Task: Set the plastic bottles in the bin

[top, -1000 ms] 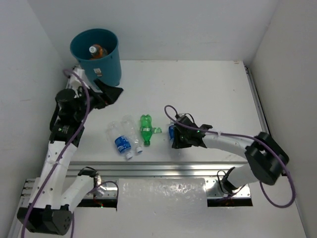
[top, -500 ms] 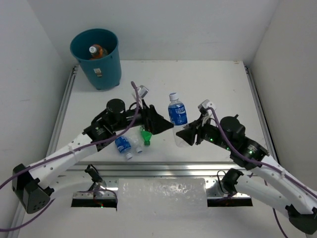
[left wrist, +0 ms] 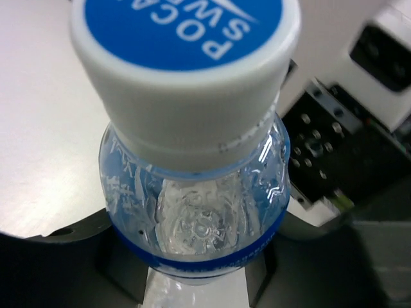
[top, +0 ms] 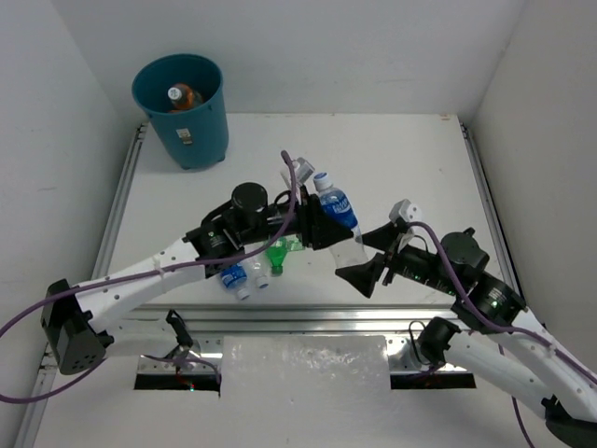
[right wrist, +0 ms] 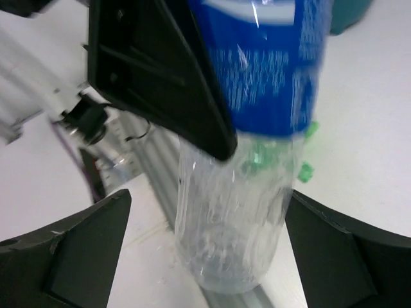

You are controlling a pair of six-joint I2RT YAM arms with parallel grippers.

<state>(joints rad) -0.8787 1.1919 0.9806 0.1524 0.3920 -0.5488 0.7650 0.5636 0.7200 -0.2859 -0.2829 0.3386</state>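
- The left gripper [top: 322, 224] is clamped on the held bottle [top: 341, 224], its black wedge-shaped fingers pressed against the blue label.
- The held bottle hangs tilted over the middle of the table [top: 410, 159], with the cap [top: 324, 181] towards the far left and the base towards the near right.
- Its body is thin clear plastic, ribbed at the shoulder and crinkled below the label. The cap is round, white and smooth, with a blue printed disc on top.
- The right gripper [top: 366, 257] is spread wide. Its two dark matt fingers stand either side of the bottle's clear lower end, and neither touches it.
- The bin [top: 201, 131] stands at the far left corner, well apart from both grippers. It is a round teal plastic bucket that narrows towards the base, with a small white sticker on its side.
- An orange bottle [top: 184, 95] with a white cap lies inside the bin.
- Three bottles lie on the table near the front, partly under the left arm: a green bottle [top: 277, 254], a clear bottle [top: 257, 273] and a labelled bottle [top: 233, 277] with a blue band.
- The table is flat, white and matt, edged by a grooved metal rail [top: 308, 317] along the near side.
- A purple cable [top: 291, 177] loops above the left wrist.
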